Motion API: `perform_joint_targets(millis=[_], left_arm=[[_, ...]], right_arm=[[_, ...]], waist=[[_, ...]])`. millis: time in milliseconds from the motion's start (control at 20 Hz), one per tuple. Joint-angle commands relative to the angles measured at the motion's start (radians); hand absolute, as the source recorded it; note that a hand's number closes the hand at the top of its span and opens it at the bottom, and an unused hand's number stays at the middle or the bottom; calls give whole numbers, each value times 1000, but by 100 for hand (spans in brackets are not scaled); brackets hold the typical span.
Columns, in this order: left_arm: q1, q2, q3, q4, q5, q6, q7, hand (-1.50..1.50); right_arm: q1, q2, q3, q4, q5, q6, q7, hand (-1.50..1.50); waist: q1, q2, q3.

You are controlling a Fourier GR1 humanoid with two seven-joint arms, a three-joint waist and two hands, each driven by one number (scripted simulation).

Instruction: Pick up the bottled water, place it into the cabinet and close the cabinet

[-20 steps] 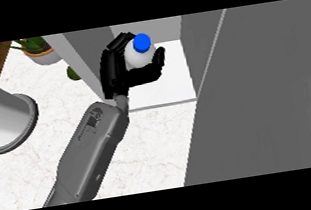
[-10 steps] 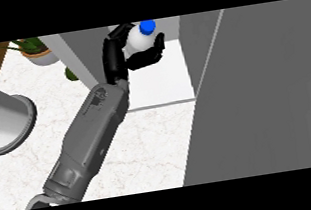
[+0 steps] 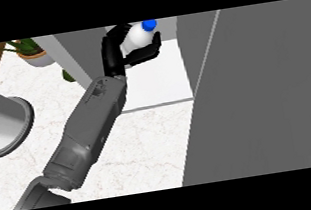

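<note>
My left robot hand is clamped on the bottled water at 12 o'clock, over the open cabinet shelf. Its grey door fills 3 o'clock.

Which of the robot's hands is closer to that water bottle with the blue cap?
Left. The left robot hand is curled round the bottled water and touches it, wrapping its left and near sides. The right robot hand is not in view, so its place cannot be told.
</note>
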Motion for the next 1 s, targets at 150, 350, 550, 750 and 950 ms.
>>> perform_joint_targets(millis=[150, 350, 550, 750, 950], left_arm=[[-5, -13, 60, 143, 13, 22, -126, 150], [-62, -2, 79, 209, 5, 17, -92, 150], [-62, -12, 79, 247, -16, 62, -121, 150], [-114, -1, 54, 310, -55, 113, -85, -150], [-85, -13, 19, 344, -97, 161, -107, -150]], right_arm=[[34, -41, 12, -118, 11, 16, 32, -150], [73, -39, 54, -77, 29, 9, -51, -150], [47, -52, 29, -130, 23, 7, 18, -150], [8, -41, 32, -79, 12, 10, -2, -150], [11, -58, 2, -89, -13, 16, -16, -150]], waist=[[-22, 9, -1], [-27, 8, 0], [-23, 8, -1], [-37, 16, -1], [-30, 14, -1]])
